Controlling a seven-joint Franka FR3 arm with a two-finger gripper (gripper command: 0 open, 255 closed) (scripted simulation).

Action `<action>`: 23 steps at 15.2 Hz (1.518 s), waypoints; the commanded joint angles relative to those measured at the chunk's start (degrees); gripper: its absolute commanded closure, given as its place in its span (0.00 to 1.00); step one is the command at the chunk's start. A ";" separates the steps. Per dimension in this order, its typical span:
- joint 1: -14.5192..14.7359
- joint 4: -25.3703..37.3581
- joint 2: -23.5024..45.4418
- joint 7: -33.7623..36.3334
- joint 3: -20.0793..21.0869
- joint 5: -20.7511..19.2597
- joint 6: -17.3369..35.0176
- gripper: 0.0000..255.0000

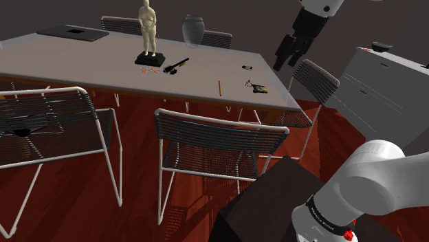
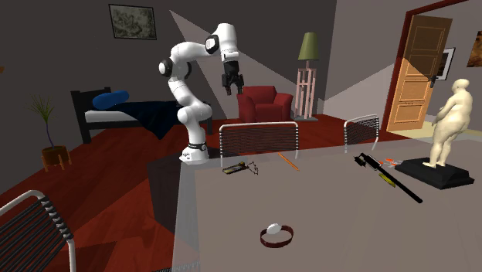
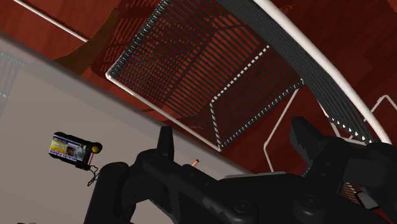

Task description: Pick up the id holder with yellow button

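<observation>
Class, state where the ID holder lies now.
In the shoulder view the ID holder lies on the table near its right corner, right of the orange pencil.

The gripper [image 1: 287, 62] hangs above the table's [image 1: 82, 65] corner; the id holder [image 1: 259, 87] lies below, untouched.

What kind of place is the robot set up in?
Probably an open-plan home, with living and sleeping space together: a bed with a blue pillow, a red armchair beside a floor lamp, and a long table.
</observation>
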 commanded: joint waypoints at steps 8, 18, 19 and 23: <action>-0.56 -1.00 8.67 -8.45 -6.01 -3.50 10.59 0.00; -0.30 4.61 26.14 -20.89 -14.21 -3.96 24.08 0.00; -0.24 5.62 28.14 -22.26 -14.96 -3.57 25.21 0.00; -0.12 10.46 36.51 -28.03 -17.63 -1.04 29.15 0.00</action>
